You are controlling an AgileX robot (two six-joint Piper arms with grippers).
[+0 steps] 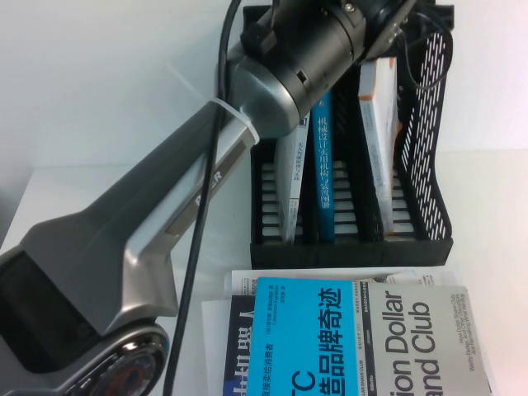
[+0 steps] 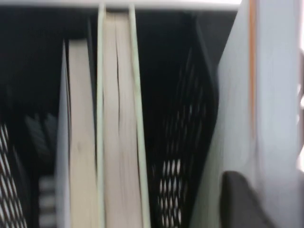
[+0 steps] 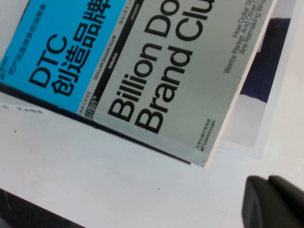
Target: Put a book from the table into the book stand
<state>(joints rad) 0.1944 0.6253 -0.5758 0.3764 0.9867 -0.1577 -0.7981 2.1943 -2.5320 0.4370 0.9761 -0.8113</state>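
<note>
ROS2 book is standing in the black book stand's right compartment, upper right, on the white table; left gripper is at it, fingers on either side, right gripper over the cyan-and-grey book; jaw states unclear.

One black book stand, three books upright inside, perhaps three more stacked on the table
</note>
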